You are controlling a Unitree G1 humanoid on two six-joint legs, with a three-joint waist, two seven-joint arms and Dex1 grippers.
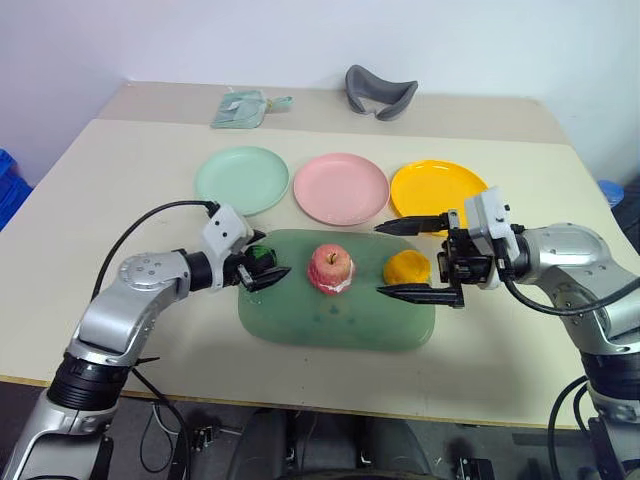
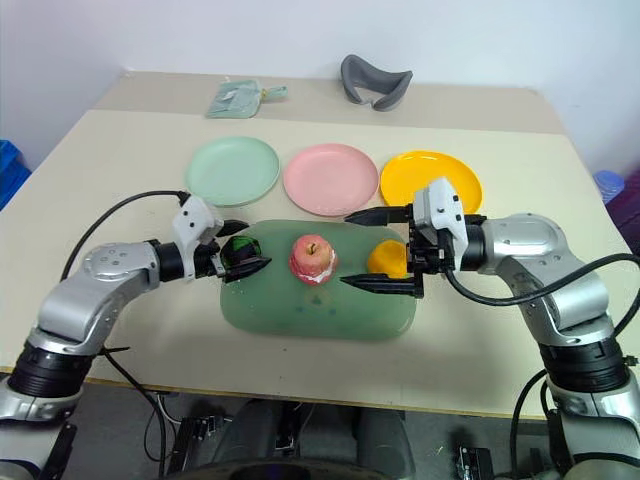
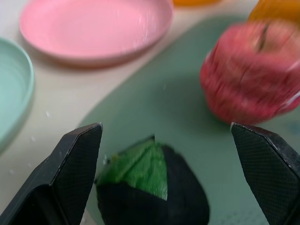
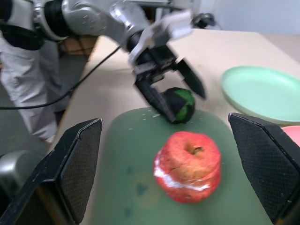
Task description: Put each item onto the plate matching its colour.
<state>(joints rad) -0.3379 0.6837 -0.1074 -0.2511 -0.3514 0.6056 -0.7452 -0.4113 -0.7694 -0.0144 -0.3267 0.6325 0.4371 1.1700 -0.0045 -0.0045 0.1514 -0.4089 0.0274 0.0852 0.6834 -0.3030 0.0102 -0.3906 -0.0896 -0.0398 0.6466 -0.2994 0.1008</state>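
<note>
The dark green ball [image 1: 262,260] lies at the left end of the green mat [image 1: 320,322]. My left gripper [image 1: 268,258] is open, its fingers on either side of the ball; in the left wrist view the ball [image 3: 150,187] sits low between the fingers [image 3: 70,173], apart from them. The pink-red apple [image 1: 331,268] stands mid-mat. The orange fruit [image 1: 407,268] lies at the right end. My right gripper [image 1: 381,260] is open and points left, its fingers well above the fruit. Behind the mat sit the mint green plate [image 1: 242,180], pink plate [image 1: 340,188] and yellow-orange plate [image 1: 437,188].
A grey curved object [image 1: 380,92] and a pale green pouch [image 1: 240,108] lie at the far side of the table. A blue bin [image 1: 8,180] stands off the table's left edge. The three plates hold nothing.
</note>
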